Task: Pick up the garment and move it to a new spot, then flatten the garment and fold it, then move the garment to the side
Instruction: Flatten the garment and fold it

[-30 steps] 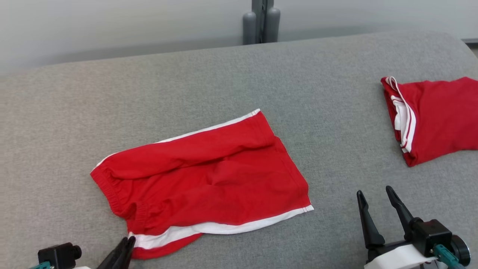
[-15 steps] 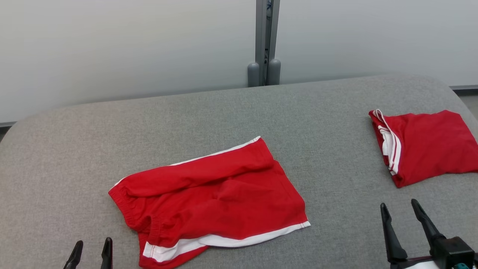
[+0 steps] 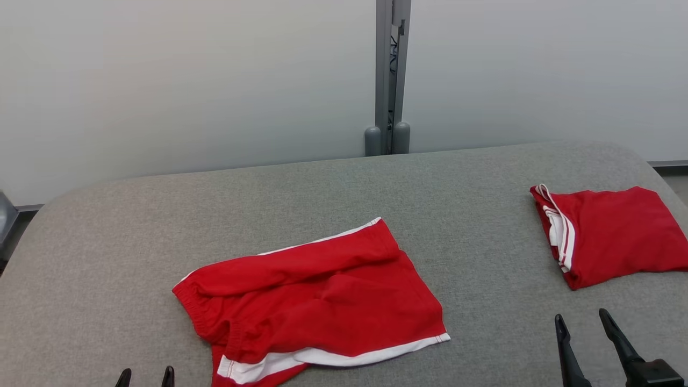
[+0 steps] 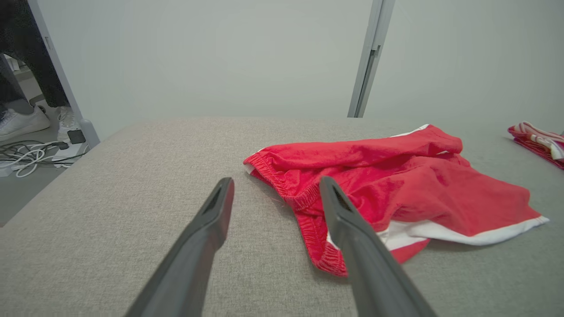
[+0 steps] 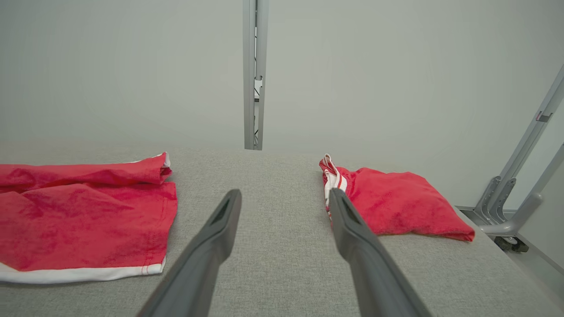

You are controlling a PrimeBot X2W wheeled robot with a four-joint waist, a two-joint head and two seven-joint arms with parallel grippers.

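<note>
**A:** Lying where, the red shorts (image 3: 317, 301)?

**B:** Near the middle of the grey surface (image 3: 333, 188), a little toward the robot's left. They lie loose and creased, with the elastic waistband (image 3: 196, 309) to the left and the leg openings to the right. A white stripe runs along both the near and far edges.

**A:** And the left claw (image 3: 146, 372)?

**B:** Spread, gripping nothing. Its tips poke up at the bottom of the head view, just beside the waistband's near corner. In its own wrist view one finger overlaps the waistband. Whether it touches the cloth, I cannot tell.

**A:** The right claw (image 3: 581, 316)?

**B:** Spread too, and empty. It sits over bare surface, between the shorts and a folded red garment (image 3: 618, 236) with white trim at the far right.

**A:** Do the two garments touch?

**B:** No, they are well apart, with grey fabric between them.

**A:** What's behind?

**B:** A pale wall (image 3: 188, 80) with a grey upright post (image 3: 388, 80). The left wrist view also catches cables (image 4: 31, 156) on the floor and a person's white shoe (image 4: 20, 123) past the surface's corner.
</note>
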